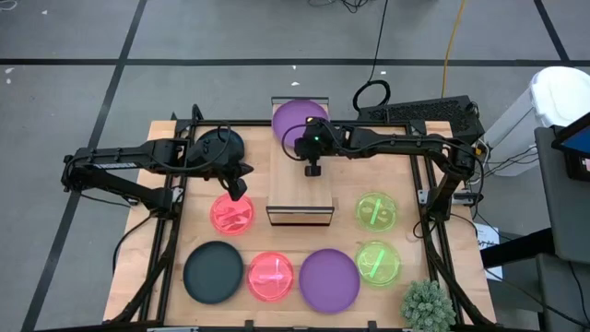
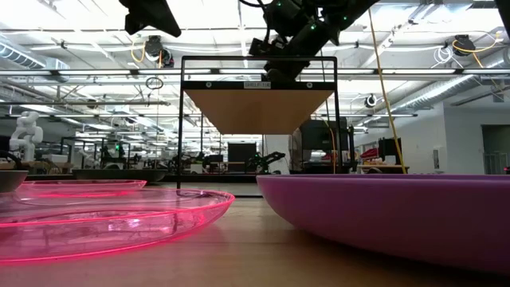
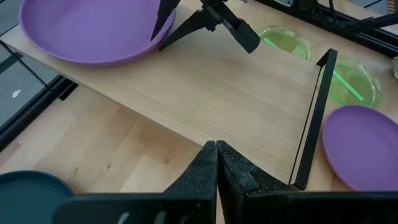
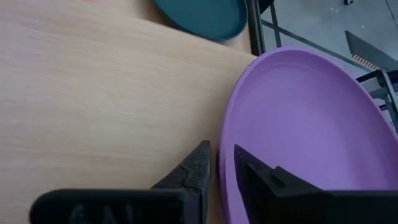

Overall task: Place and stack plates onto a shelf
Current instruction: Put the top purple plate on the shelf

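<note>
The shelf, a light wood top on a black frame, stands mid-table. One purple plate lies flat on its far end. My right gripper is at that plate's near rim and shut on it. My left gripper hovers shut and empty by the shelf's left side, above a pink plate. A dark teal plate lies under the left arm. On the table near the front lie a dark plate, a pink plate, a purple plate and two green plates. My right gripper pinches the purple plate's rim on its near side, one finger inside the dish and one outside. The fingers slant down and point toward the table's left. The plate rests flat on the shelf top.
A potted plant stands at the near right corner. The near half of the shelf top is bare wood. Black frame rails run along the table's left and right sides. Cables and a keyboard lie beyond the far right edge.
</note>
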Robot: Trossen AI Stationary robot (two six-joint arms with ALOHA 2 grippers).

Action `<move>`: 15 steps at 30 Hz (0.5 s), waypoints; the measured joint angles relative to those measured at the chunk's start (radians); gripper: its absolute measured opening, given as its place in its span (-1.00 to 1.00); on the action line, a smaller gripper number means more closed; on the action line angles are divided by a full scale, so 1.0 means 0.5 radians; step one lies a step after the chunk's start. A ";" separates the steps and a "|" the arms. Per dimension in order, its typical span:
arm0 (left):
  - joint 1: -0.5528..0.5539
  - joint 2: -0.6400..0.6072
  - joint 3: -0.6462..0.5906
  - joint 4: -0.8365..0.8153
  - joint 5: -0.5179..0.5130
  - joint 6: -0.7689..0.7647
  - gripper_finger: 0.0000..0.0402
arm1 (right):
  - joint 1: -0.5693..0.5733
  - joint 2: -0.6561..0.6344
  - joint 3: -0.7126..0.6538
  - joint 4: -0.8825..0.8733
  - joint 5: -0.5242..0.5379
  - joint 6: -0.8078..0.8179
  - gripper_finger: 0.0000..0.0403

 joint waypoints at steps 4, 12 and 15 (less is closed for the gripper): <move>0.000 0.000 0.000 -0.001 0.000 0.000 -0.99 | 0.001 0.000 0.000 0.035 -0.125 0.005 -0.76; 0.000 0.001 0.000 0.000 0.000 0.001 -0.99 | 0.005 0.000 0.000 0.044 -0.132 0.004 -0.97; 0.000 0.001 0.000 0.000 0.000 0.000 -0.99 | 0.005 0.001 0.000 0.045 -0.131 0.003 -0.94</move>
